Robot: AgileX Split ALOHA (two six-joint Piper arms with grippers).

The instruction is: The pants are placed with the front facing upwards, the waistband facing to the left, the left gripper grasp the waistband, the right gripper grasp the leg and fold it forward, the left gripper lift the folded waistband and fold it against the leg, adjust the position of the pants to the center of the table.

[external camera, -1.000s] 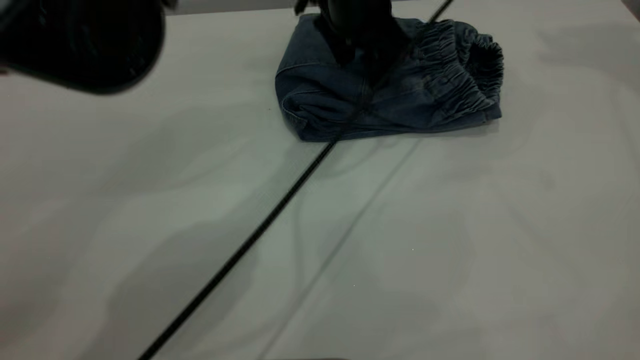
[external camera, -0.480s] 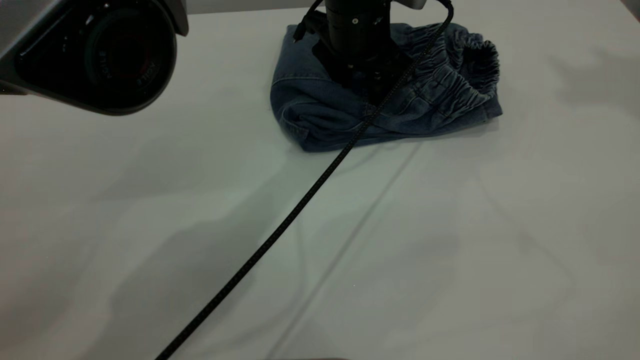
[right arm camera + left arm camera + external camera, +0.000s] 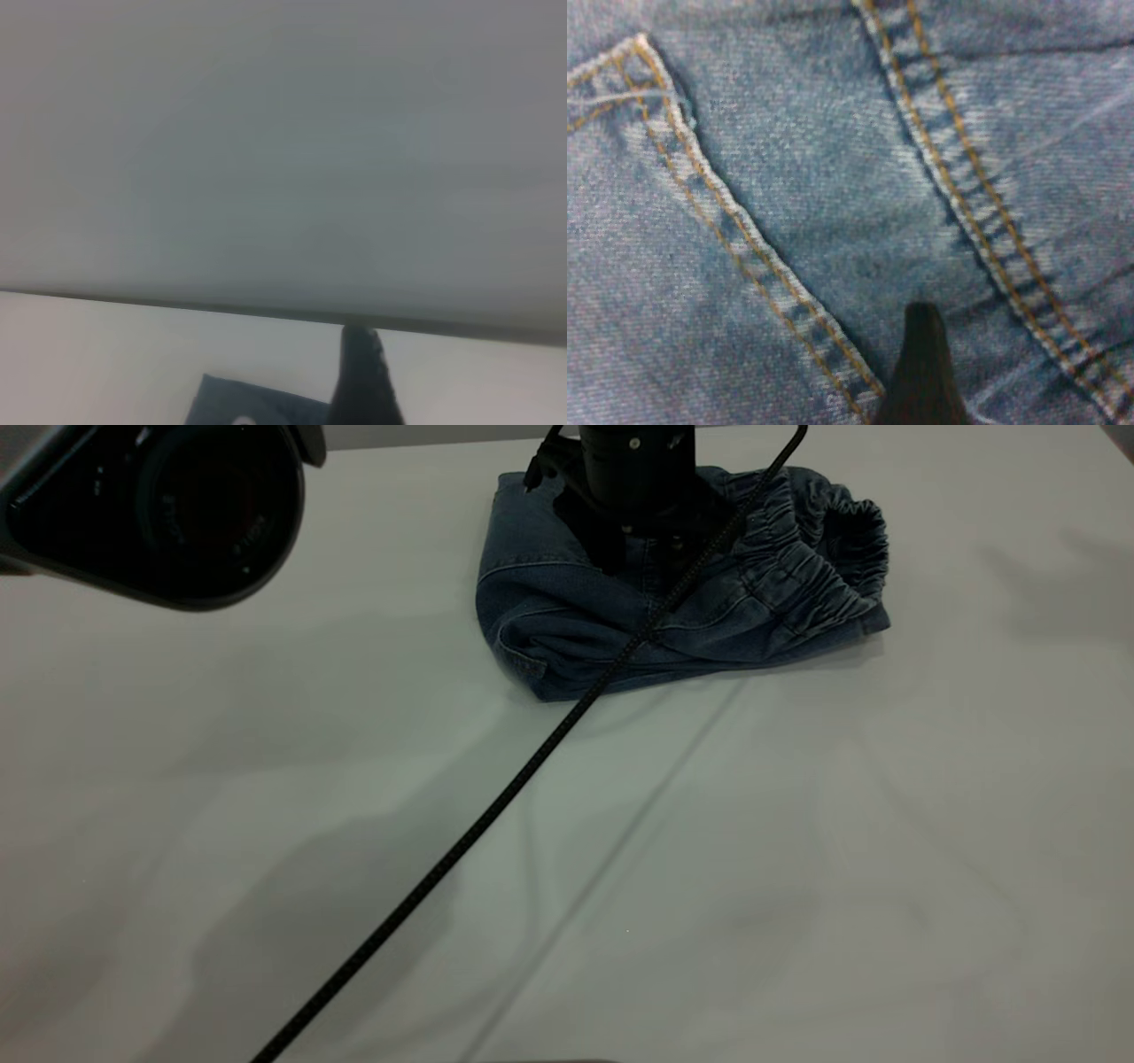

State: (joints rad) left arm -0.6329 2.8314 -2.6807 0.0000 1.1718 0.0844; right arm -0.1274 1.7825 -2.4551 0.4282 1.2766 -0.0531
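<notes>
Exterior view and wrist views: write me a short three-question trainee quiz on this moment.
1. True or false: the pants lie unfolded, legs spread flat.
2. In the exterior view, the waistband sits at the bundle's: A left, B right, C underneath.
3. Which end effector is close against the denim?
Key: 1 false; 2 B; 3 the left end effector; the right end effector hangs away from the pants, above the table.

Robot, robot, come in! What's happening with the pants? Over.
Left gripper down on the pants. Right gripper raised, away from the cloth. Pants folded, near the table's far edge. Black cable crossing in front.
</notes>
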